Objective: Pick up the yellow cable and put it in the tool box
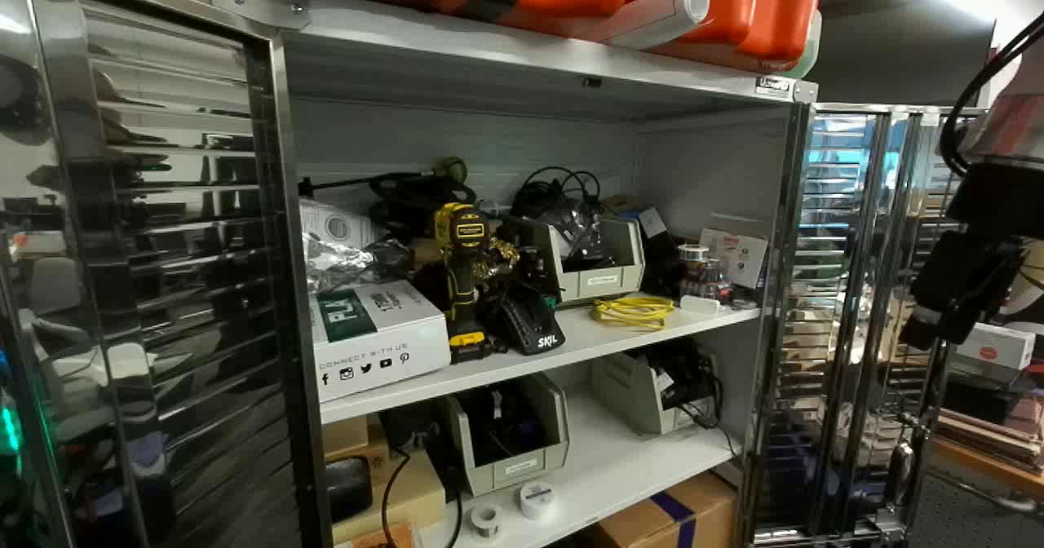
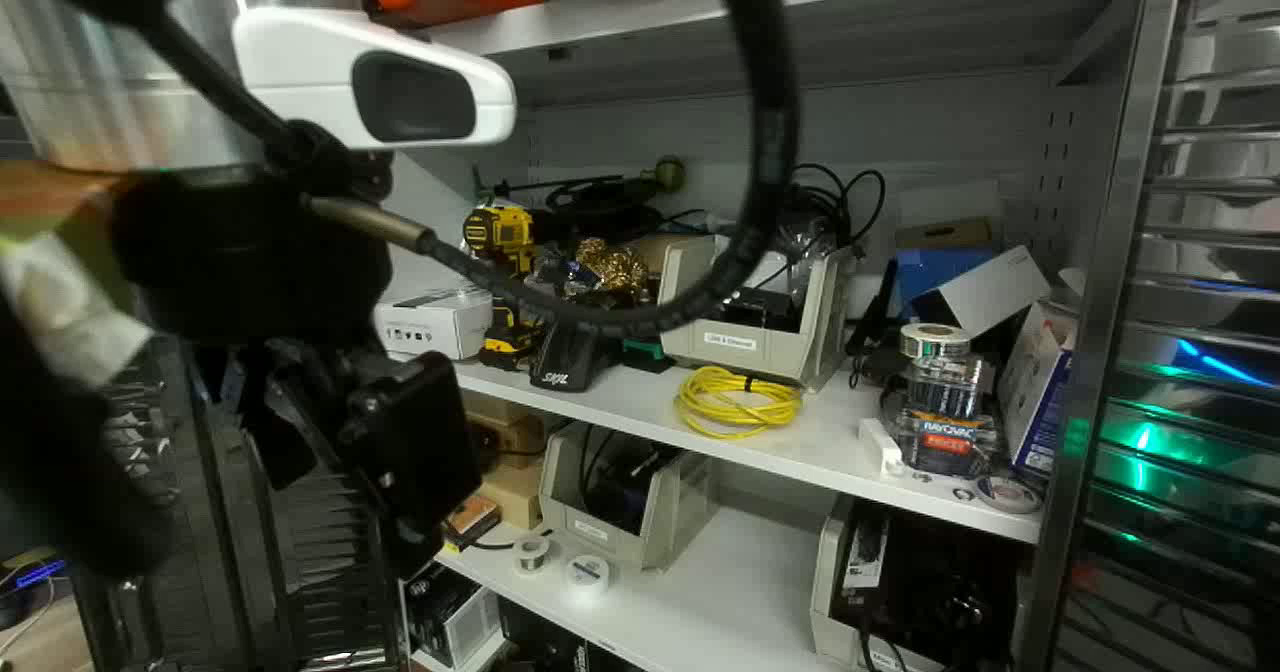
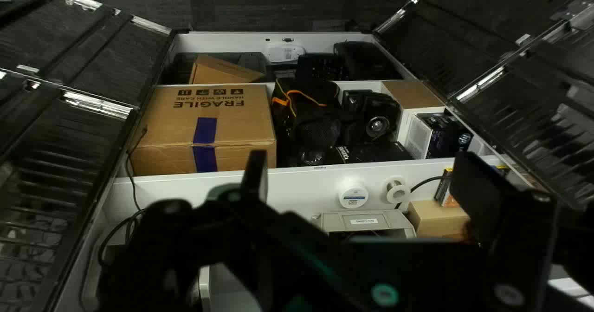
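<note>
And the gripper (image 3: pixel 364 175) hangs outside the cabinet (image 1: pixel 489 41), its fingers (image 3: pixel 482 186) spread wide! Further out, on the upper shelf (image 2: pixel 630 400), there's the yellow cable (image 2: pixel 738 414), lying flat near the front edge in both exterior views, just in front of a grey box (image 2: pixel 770 344). Long axis roughly along that edge, dark tie (image 2: pixel 748 384) towards the box; where its ends point, I can't tell.

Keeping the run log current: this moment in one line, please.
yellow cable: coiled on shelf | jaws: open, holding nothing, clear of cable | wrist view: cable unseen | pick: not yet made
</note>
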